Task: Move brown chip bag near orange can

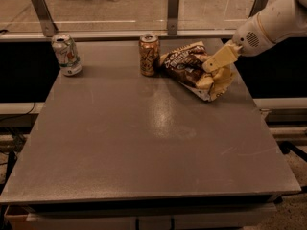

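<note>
The brown chip bag (184, 63) lies on the grey table (144, 138) at the back right, its left end touching or almost touching the orange can (149, 54). The can stands upright just left of the bag. My gripper (209, 74) comes in from the right on a white arm and is opening at the bag's right end, with cream fingers (219, 59) over the crumpled cream-yellow edge.
A white-and-green can (66, 54) stands upright at the table's back left. A rail with metal posts (173, 6) runs behind the table's back edge. The table's right edge is close to the bag.
</note>
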`<state>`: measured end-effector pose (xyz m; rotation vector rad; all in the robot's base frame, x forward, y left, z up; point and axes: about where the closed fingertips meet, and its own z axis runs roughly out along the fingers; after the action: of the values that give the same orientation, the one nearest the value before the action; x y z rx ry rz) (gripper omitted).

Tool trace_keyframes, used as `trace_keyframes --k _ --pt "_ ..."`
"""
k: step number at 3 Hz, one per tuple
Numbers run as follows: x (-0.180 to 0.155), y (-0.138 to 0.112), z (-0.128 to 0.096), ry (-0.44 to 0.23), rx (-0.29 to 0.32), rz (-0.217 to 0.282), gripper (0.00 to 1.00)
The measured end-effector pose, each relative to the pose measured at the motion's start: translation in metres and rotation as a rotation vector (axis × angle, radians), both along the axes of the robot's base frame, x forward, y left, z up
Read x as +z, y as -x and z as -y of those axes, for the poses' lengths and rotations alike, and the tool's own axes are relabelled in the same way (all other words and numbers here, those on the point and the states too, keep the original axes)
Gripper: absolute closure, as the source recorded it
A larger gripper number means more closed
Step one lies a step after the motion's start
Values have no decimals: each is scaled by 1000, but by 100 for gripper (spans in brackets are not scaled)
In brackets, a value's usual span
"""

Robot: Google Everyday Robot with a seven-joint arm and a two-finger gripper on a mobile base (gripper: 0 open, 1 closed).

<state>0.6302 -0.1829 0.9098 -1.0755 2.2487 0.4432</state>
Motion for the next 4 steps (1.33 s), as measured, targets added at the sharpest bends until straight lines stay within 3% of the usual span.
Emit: trace_keyframes --k 1,2,3,4 --pt "-1 8 -6 0 31 -10 0" --pt "11 23 1 16 76 14 0" --pt "42 49 27 28 152 102 0" --pt "77 77 73 73 230 226 0"
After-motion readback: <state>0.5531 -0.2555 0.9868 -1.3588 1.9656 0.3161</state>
